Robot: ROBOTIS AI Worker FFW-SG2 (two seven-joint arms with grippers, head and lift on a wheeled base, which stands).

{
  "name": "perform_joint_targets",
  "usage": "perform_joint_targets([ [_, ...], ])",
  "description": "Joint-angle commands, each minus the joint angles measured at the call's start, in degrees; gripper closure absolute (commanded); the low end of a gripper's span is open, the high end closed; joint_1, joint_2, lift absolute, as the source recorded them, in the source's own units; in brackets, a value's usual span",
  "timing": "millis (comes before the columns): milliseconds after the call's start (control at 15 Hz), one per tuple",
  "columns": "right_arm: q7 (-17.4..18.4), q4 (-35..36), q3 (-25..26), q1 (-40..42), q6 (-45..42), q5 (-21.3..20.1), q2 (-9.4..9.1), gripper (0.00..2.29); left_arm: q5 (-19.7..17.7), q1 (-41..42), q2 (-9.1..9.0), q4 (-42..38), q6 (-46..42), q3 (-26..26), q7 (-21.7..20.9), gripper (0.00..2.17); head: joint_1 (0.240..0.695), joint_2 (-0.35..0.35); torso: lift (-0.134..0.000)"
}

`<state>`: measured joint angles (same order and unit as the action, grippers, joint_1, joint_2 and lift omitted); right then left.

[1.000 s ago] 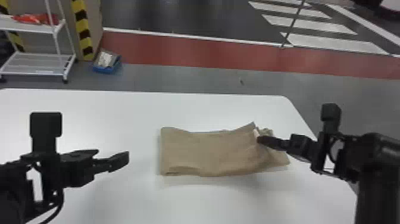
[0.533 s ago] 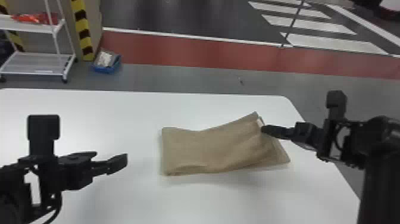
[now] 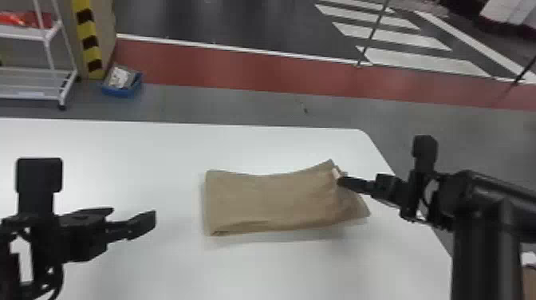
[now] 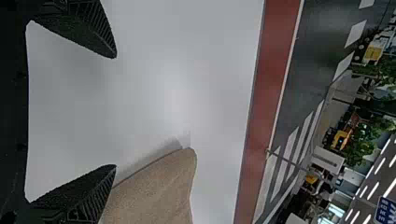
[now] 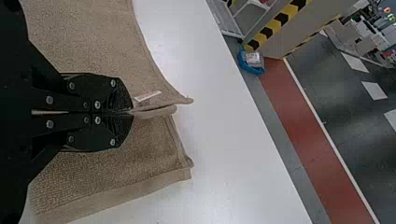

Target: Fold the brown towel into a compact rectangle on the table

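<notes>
While right end effector (image 3: pixel 341 182) pinches brown towel (image 3: pixel 275 203), it lies right of spread left end effector (image 3: pixel 133 215).

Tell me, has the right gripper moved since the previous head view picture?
Yes, down the head view: the right gripper now sits farther from the far edge of the table.

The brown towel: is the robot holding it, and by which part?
Yes: the right pincer pinches the brown towel by a fold near its right end, beside the white label.
</notes>
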<state>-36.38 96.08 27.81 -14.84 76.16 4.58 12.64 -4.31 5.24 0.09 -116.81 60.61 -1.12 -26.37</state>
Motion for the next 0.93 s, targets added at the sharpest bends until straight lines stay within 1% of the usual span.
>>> perform_joint_targets([
  [0,-0.09,-0.37,-0.13,-0.37,-0.26,0.08,-0.07,1.33,0.01,0.03,-0.24,0.18,-0.18,-0.28,0.00,0.04,0.695,-0.290,-0.124],
  [133,-0.35,1.13,0.93,-1.69,2.20,0.78,0.02,1.33,-0.08,0.03,-0.24,0.27,-0.35,-0.37,0.00,0.04,0.695,-0.287,-0.124],
  [200,-0.53,1.74,1.72,-2.57,4.49,1.40,0.99,1.33,-0.08,0.03,-0.24,0.27,-0.35,-0.37,0.00,0.04,0.695,-0.284,-0.124],
  [333,-0.53,2.01,3.56,-2.57,4.66,1.66,2.04,1.33,-0.08,0.12,-0.24,0.44,-0.53,-0.64,0.00,0.04,0.695,-0.285,-0.124],
  [400,-0.53,0.86,3.91,-2.48,3.08,1.22,2.57,1.33,-0.08,0.12,-0.24,0.62,-0.88,-0.64,-0.17,0.04,0.695,-0.291,-0.124],
  [533,-0.53,-4.06,3.12,-2.30,-2.89,0.08,2.57,1.33,-0.08,0.21,-0.24,0.97,-1.58,-0.28,-0.17,0.04,0.695,-0.313,-0.124],
  [600,-0.53,-5.99,2.16,-2.48,-4.13,-0.54,2.57,1.33,-0.08,0.39,-0.24,0.97,-1.76,-0.11,-0.09,0.04,0.695,-0.319,-0.124],
  [667,-0.53,-6.96,1.10,-2.48,-5.18,-1.42,2.48,1.33,-0.08,0.39,-0.24,0.97,-1.58,-0.20,-0.09,0.04,0.695,-0.323,-0.124],
  [867,-0.53,-6.96,1.10,-2.30,-5.18,-0.63,2.04,1.33,-0.08,1.00,-0.24,0.53,-1.76,-0.90,-0.26,0.04,0.695,-0.318,-0.124],
])
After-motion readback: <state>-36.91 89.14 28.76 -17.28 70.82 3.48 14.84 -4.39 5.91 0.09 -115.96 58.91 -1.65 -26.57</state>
